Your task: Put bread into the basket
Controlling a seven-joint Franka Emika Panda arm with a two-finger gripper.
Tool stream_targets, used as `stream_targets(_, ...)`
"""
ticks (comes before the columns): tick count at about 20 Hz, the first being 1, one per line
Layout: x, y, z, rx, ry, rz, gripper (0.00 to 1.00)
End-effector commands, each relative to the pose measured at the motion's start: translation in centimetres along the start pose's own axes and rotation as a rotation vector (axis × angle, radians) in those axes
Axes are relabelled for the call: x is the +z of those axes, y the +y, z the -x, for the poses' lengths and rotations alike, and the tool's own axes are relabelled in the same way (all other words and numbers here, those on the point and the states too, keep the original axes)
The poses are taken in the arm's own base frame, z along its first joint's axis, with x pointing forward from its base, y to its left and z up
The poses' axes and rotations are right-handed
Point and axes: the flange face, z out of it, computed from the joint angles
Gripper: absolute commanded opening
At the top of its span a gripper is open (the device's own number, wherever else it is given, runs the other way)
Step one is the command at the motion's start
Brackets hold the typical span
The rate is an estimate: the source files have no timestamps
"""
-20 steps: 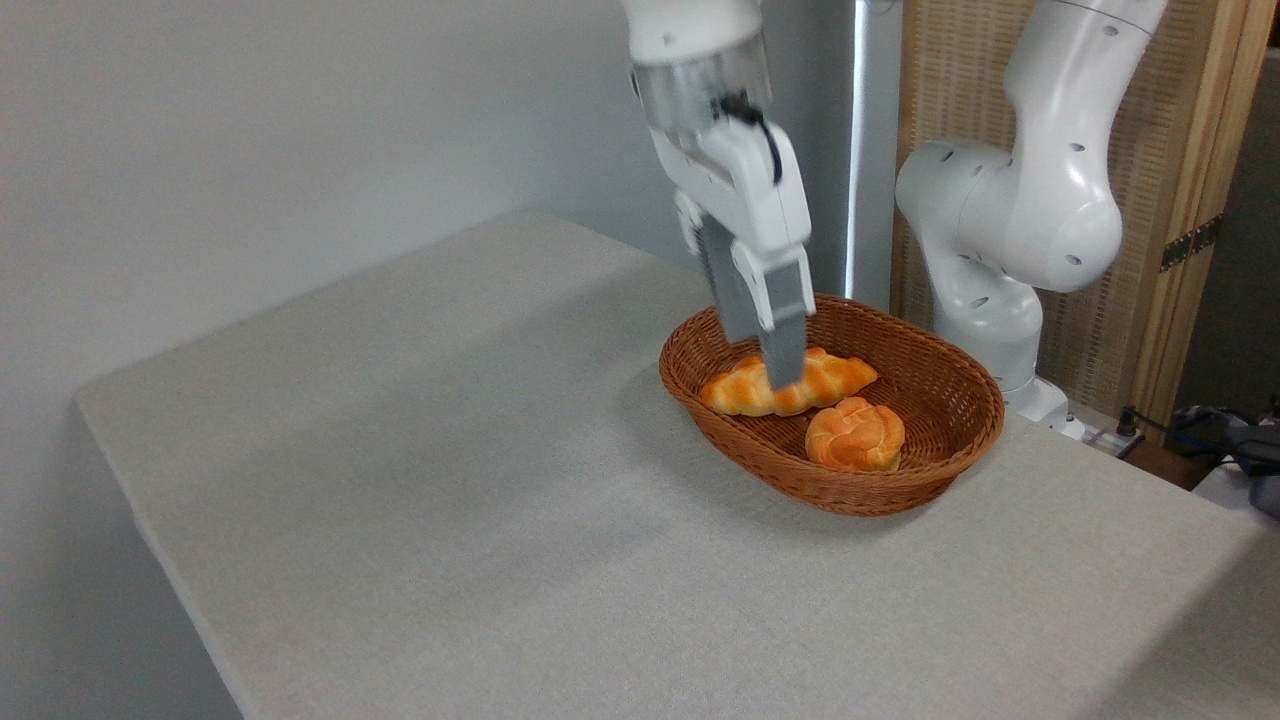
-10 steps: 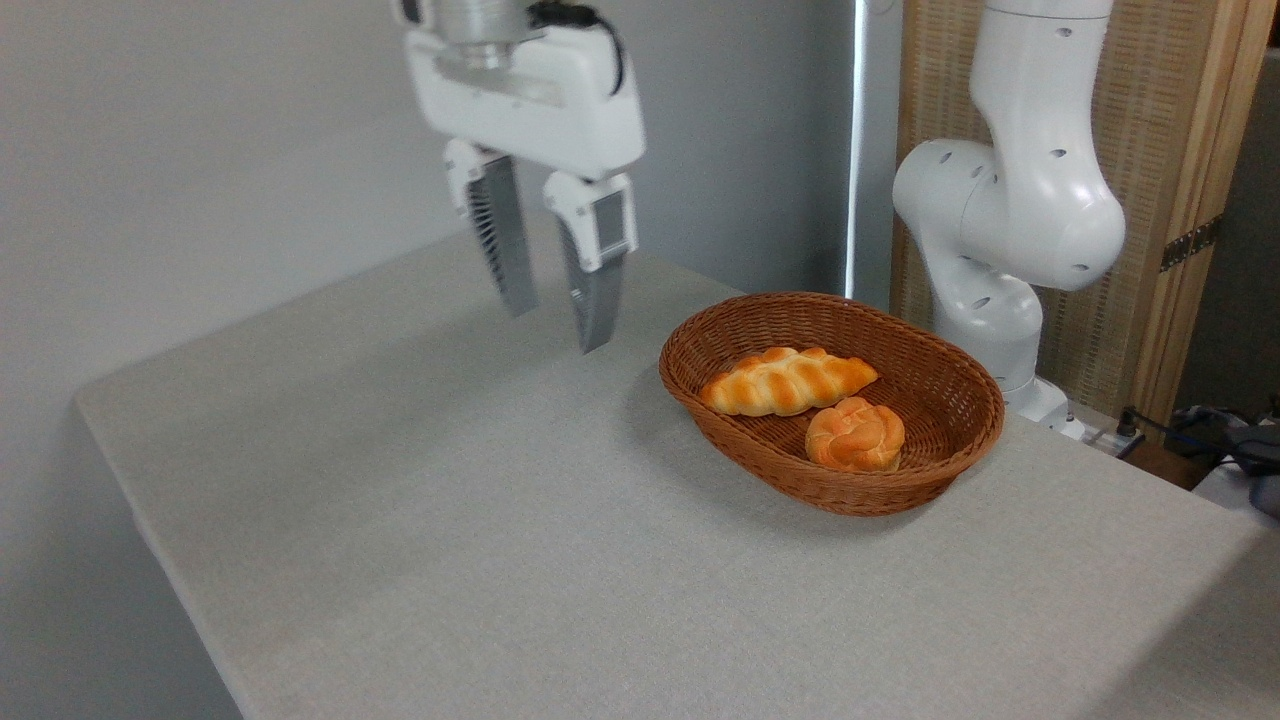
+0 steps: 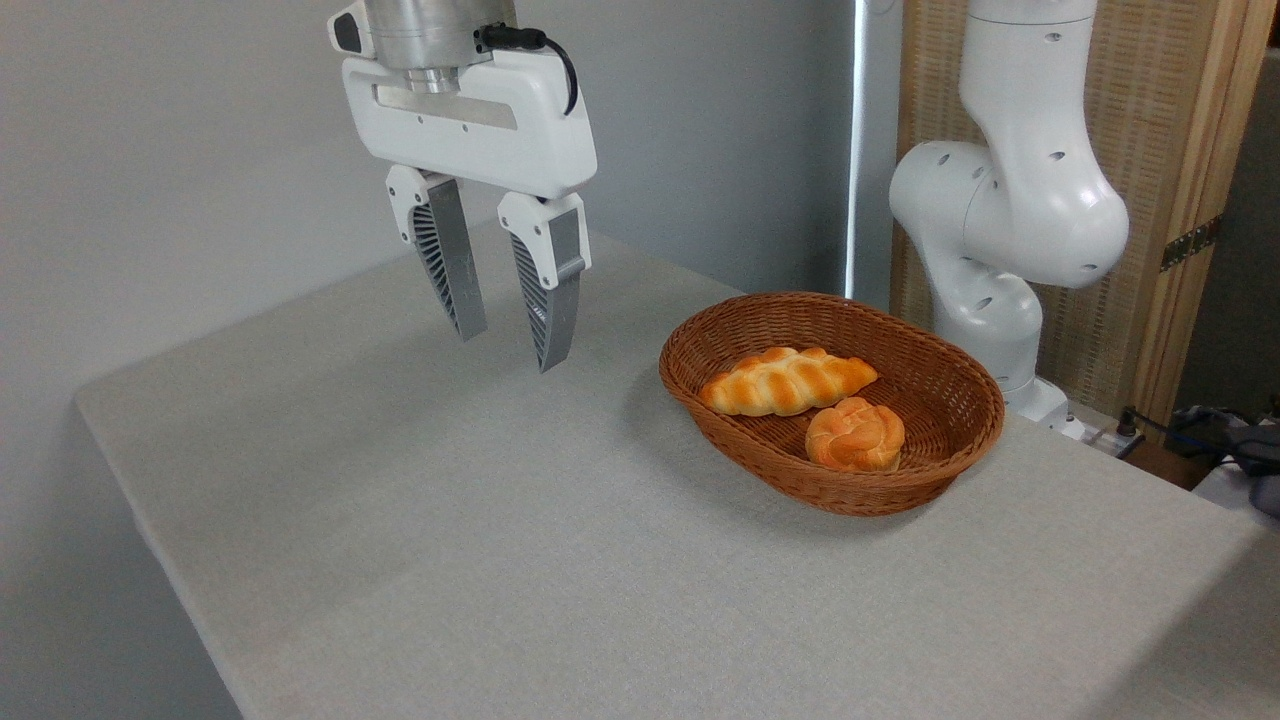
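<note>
- Nearest: bare bench [image 3: 560, 560], grey, fine woven texture, matte and flat.
- Next back: basket [image 3: 800, 490], oval brown wicker, low sloping sides, stiff ribbed weave.
- Inside the basket, against its near wall: bread [image 3: 855, 434], round knotted bun, glossy golden-orange crust, paler creases. Probably light, soft, easily dented; best pinched gently across its widest middle, not by the knot ridges. Already in place, so nothing left to carry.
- Just behind the bread, touching it: braided loaf [image 3: 787, 381], longer, paler.
- Well left of the basket, above the bench: pincer [image 3: 510, 348], ribbed grey fingers parted fully, holding nothing.
</note>
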Motion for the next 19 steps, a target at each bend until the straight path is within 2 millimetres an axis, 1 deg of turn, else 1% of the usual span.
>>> stream_targets(1,-0.35,-0.47,0.15,-0.007,0.000,-0.023,1.00)
stream_targets(4,-0.30,-0.54,0.26,0.007,-0.016,-0.037,1.00)
stream_targets(8,-0.19,-0.41,0.51,0.106,-0.036,-0.025,1.00)
stream_targets(19,-0.27,-0.40,0.82,0.134,-0.042,-0.007,1.00)
